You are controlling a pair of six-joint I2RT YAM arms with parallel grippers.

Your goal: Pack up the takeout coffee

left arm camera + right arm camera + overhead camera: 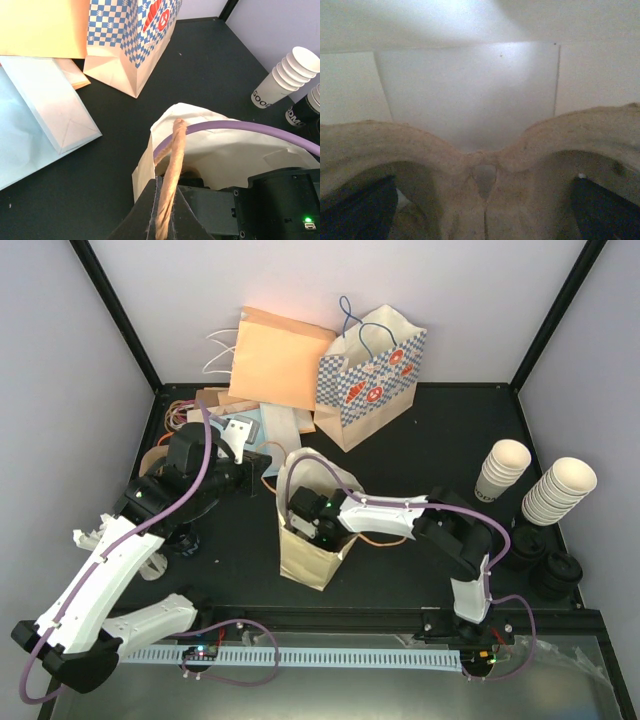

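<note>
A cream paper bag stands open in the middle of the table. My left gripper is shut on its twisted paper handle and holds that side up. My right gripper reaches down into the bag's mouth. In the right wrist view the bag's pale inner walls and folded bottom show, and a brown pulp cup carrier. The dark fingers stand far apart at the lower corners, so the right gripper is open with the middle of the carrier between them. The takeout coffee is hidden from every view.
A blue-checked bag and an orange bag stand at the back wall. Flat paper bags lie behind my left arm. Two stacks of lidless cups and black lids are at the right.
</note>
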